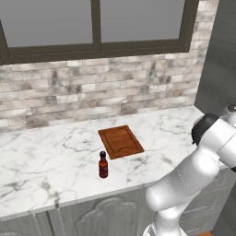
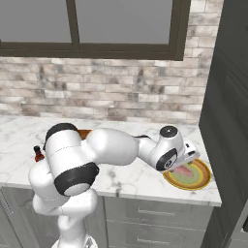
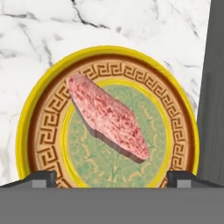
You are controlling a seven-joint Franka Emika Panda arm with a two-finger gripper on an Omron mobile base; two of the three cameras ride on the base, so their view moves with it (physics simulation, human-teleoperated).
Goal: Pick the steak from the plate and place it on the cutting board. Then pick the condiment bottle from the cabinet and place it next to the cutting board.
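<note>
My gripper (image 3: 112, 177) hangs directly over the round yellow-rimmed plate with a greenish centre (image 3: 43, 131), jaws spread wide, nothing held. The pale pink oval slab of raw steak (image 3: 107, 117) lies flat on that plate, running from 10 o'clock to 4 o'clock in the hand view. The plate (image 2: 201, 180) sits on the white marble desk (image 1: 46, 156) beside a dark tall cabinet. The reddish-brown wooden cutting board (image 1: 120, 141) lies bare, with the slim red-brown condiment bottle (image 1: 103, 165) upright near its 7 o'clock corner.
</note>
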